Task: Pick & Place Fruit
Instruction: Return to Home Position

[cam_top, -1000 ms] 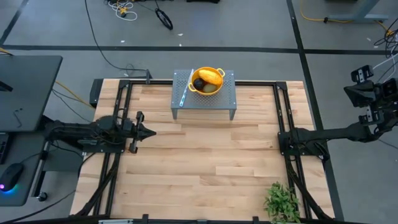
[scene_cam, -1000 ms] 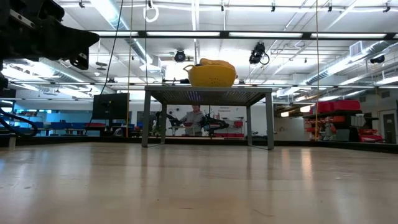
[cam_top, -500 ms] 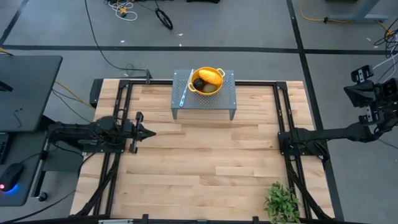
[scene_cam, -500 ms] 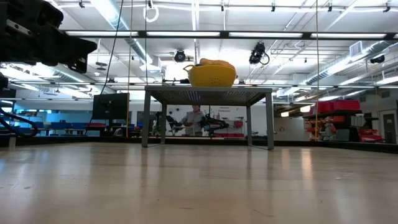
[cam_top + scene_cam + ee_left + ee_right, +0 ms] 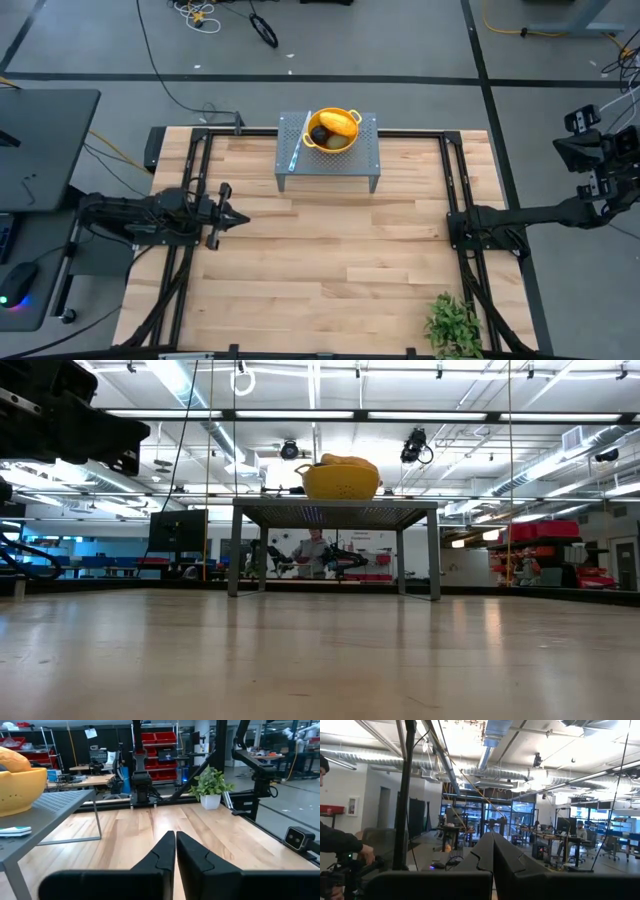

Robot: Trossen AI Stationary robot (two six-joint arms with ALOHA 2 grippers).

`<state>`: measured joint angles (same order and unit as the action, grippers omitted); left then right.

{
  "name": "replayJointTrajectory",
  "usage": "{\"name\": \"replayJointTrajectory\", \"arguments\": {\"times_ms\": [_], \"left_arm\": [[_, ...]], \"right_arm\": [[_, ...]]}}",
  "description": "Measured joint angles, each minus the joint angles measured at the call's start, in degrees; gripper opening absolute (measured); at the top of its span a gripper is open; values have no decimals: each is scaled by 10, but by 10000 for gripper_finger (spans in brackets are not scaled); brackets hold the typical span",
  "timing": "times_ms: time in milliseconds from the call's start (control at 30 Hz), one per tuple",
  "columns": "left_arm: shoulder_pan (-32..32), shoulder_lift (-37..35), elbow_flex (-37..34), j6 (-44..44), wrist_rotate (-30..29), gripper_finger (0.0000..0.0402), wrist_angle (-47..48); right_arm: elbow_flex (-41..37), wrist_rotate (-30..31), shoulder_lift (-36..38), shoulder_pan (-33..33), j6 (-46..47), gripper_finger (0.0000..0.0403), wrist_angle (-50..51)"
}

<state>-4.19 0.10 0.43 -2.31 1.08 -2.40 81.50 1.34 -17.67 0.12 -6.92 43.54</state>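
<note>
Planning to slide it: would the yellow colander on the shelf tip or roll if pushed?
Probably not roll: the colander sits upright on the flat shelf. Likely heavier than empty, as fruit fills it. A high push might tip it: fruit tops its rim.

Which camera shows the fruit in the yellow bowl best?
The high view, looking down into the bowl at the fruit. Low and left wrist views catch only the top piece above the rim; right wrist shows none.

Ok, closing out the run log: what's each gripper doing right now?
Left gripper: shut, holding nothing, over the table's left side.
Right gripper: shut, empty, out past the table's right edge.
</note>
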Motion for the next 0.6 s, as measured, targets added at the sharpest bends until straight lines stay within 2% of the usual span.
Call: {"name": "replayJointTrajectory", "arguments": {"times_ms": [600], "left_arm": [[0,6,0,-5,1,35,-9]], "right_arm": [[0,0,0,0,0,1,0]]}}
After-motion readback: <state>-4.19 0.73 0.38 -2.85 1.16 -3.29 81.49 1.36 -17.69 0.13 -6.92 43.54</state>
